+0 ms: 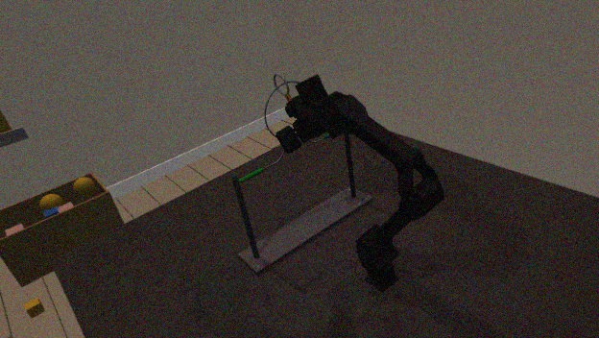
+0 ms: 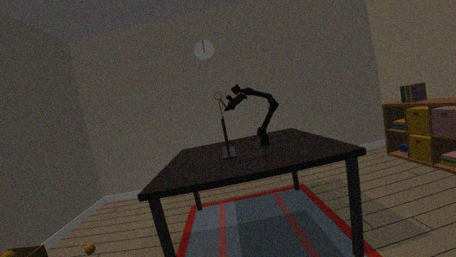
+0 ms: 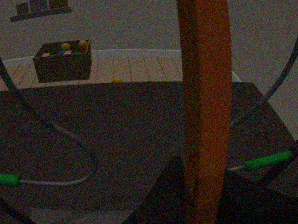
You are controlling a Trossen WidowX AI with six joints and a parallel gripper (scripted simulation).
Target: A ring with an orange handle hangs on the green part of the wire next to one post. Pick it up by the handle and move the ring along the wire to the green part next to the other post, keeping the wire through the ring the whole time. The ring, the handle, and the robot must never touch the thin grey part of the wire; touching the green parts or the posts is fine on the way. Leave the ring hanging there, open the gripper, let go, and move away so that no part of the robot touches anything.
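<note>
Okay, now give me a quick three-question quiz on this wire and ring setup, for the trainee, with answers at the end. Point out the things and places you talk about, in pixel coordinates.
1. True or false: the gripper (image 1: 292, 124) (image 2: 227, 109) is shut on the orange handle (image 1: 288, 97) (image 2: 223, 104) (image 3: 207, 100).
2. Which is higher in the exterior view: the wall clock (image 2: 204, 50) or the ring (image 2: 215, 96)?
A) the wall clock
B) the ring
3. Fill in the blank: the posts (image 1: 246, 218) (image 1: 349, 165) stand on a flat ____ .

Key: 1. true; 2. A; 3. base plate (image 1: 307, 228)

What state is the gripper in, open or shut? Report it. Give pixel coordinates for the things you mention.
Shut on the orange handle (image 1: 288, 97) (image 2: 223, 104) (image 3: 207, 100), which rises from between its dark fingers.
</note>
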